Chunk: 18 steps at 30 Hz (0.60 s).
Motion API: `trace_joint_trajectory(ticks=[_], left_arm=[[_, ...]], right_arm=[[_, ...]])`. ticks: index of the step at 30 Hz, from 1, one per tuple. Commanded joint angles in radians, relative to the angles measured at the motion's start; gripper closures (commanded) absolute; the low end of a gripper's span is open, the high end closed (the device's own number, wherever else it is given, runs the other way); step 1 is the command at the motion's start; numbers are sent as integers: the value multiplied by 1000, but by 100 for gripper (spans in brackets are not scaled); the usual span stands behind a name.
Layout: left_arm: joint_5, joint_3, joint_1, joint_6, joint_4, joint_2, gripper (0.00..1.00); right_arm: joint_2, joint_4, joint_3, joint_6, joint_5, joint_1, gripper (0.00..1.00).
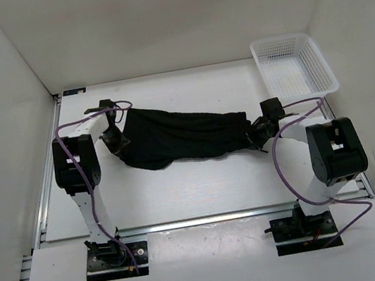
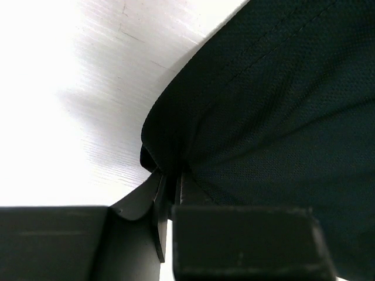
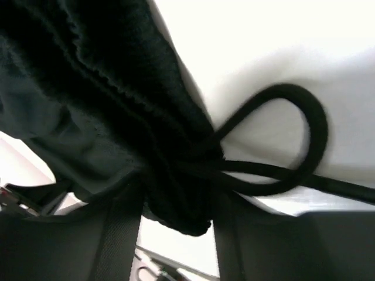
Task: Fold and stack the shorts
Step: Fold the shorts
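Note:
The black shorts (image 1: 180,136) stretch across the middle of the white table, held at the left end. My left gripper (image 1: 115,143) is shut on their left end; in the left wrist view the fabric (image 2: 275,105) bunches into my closed gripper (image 2: 170,181). My right gripper (image 1: 258,133) is closing on their right end; in the right wrist view the gathered waistband (image 3: 117,99) sits inside my gripper (image 3: 176,205) and the black drawstring (image 3: 293,146) loops out to the right.
A white plastic mesh basket (image 1: 294,65) stands at the back right corner. White walls enclose the table on three sides. A metal rail (image 1: 207,218) runs along the near edge by the arm bases.

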Motion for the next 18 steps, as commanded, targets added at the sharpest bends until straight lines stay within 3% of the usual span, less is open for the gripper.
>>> trace_joint_trajectory(ticks=[1, 2, 4, 18], left_arm=[[-8, -7, -1, -4, 16, -23, 90], [-8, -18, -1, -4, 16, -23, 90], [-8, -27, -1, -4, 16, -34, 90], [46, -421, -45, -53, 26, -409, 90]], right_arm=[[35, 20, -1, 13, 97, -5, 64], [48, -26, 28, -3, 138, -5, 83], [48, -58, 40, -38, 154, -5, 98], [-290, -308, -183, -245, 220, -5, 100]])
